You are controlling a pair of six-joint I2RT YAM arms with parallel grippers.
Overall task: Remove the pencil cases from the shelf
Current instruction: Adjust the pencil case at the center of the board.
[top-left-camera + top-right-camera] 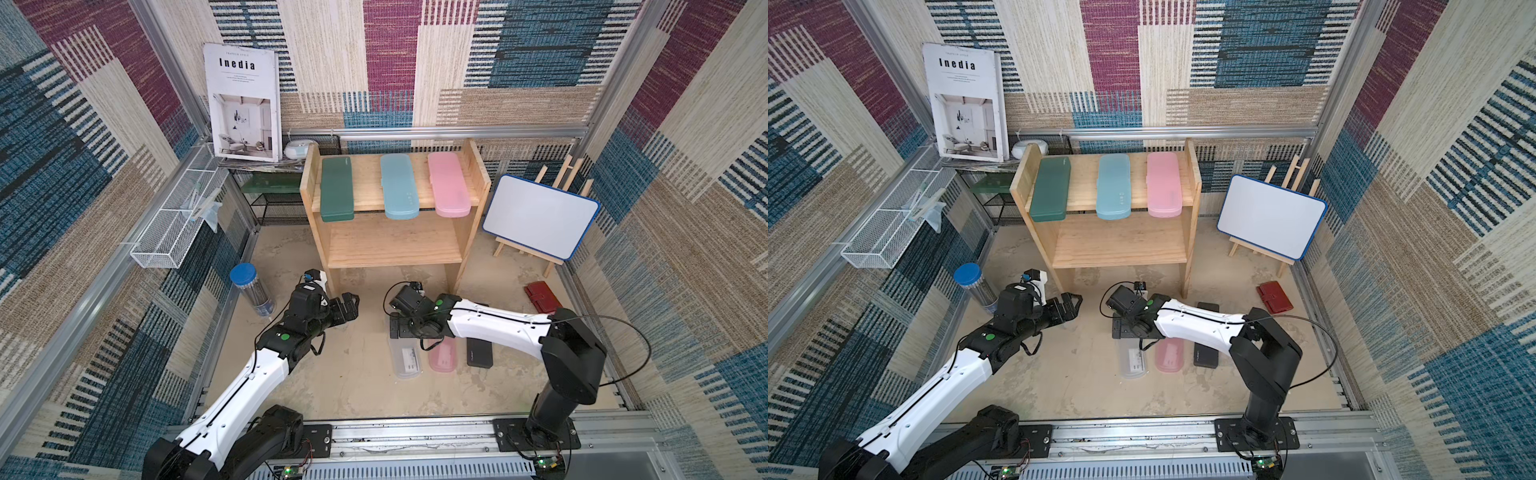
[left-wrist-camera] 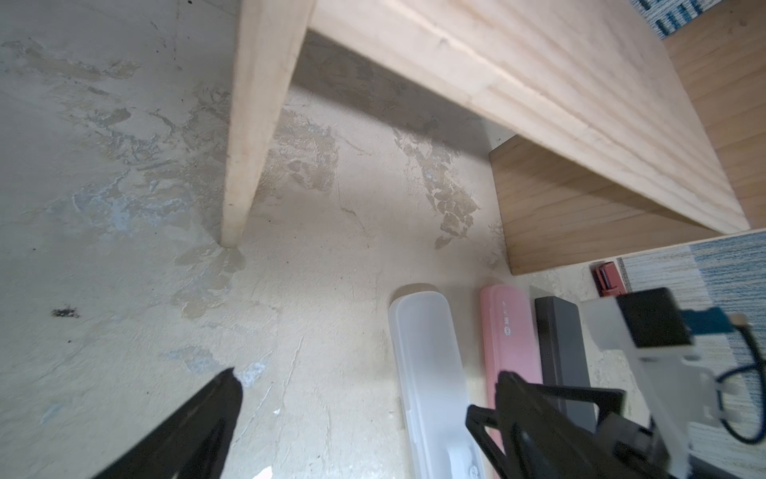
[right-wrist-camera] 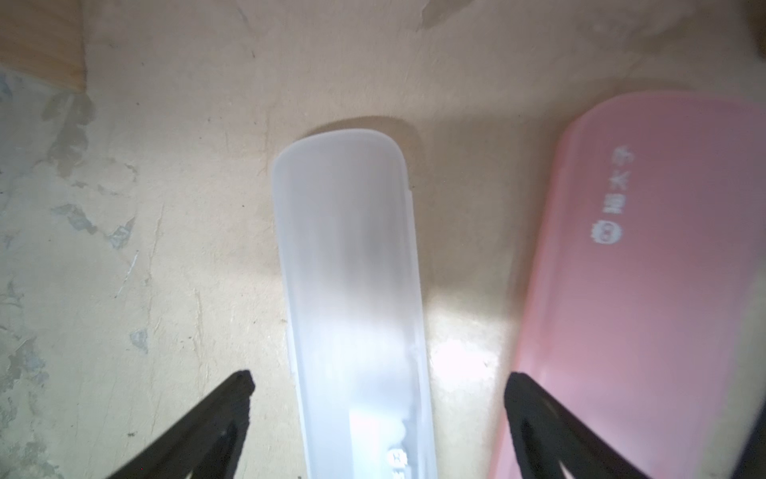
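Your left fingers (image 2: 215, 406) stand spread over bare, patchy counter (image 2: 124, 207), holding nothing, with the pale wooden shelf (image 2: 539, 83) ahead of them. Your right fingers (image 3: 232, 398) are spread too. The frosted clear case (image 3: 352, 269) lies flat between them, touched by neither. The pink case (image 3: 642, 290) lies just beside one of them, the black case (image 1: 479, 352) beyond it. On the shelf's top board lie the dark green case (image 1: 337, 188), light blue case (image 1: 399, 186) and second pink case (image 1: 449, 183), long, round-cornered, overhanging its front edge.
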